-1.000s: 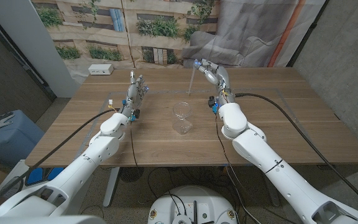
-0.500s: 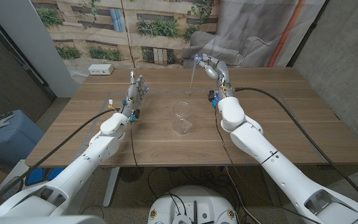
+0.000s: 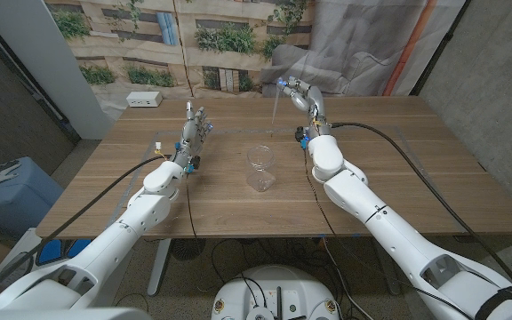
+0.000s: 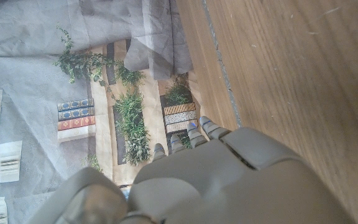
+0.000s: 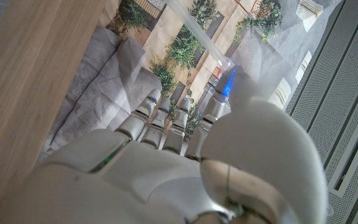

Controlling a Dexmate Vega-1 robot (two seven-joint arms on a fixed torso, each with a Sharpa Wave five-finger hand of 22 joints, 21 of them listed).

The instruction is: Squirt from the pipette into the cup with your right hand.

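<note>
The right robot hand (image 3: 302, 96) is raised over the far part of the wooden counter (image 3: 398, 178), pinching the top end of a thin clear plastic pipette (image 3: 277, 108) w/ its fingers; the tube hangs roughly vertical, tip pointing down, above the counter and not touching it. In the right wrist view the clear tube (image 5: 194, 28) runs out from under the fingertips (image 5: 219, 93), so the hold looks like it's at the bulb end, though the bulb itself is hidden by the hand. The small clear glass cup (image 3: 260, 168) stands upright near the counter's middle, closer to the robot than the pipette tip and apart from it, i.e. the tip isn't over the rim yet. Judgement on handling: the pipette is prob. very light and a bit flexible, smooth plastic, easy to swing or slip, so best held at the soft bulb w/ a gentle pinch, since a harder squeeze there is what expels the liquid; squeezing too soon would spill on the counter. The cup looks light, thin-walled and tippy, poss. fragile, so the tip should go over the opening w/o knocking the rim. The left robot hand (image 3: 195, 127) holds nothing, fingers straight and close together, pointing away over the left side of the counter, well apart from the cup. A white power strip (image 3: 145, 99) lies at the far left corner.
</note>
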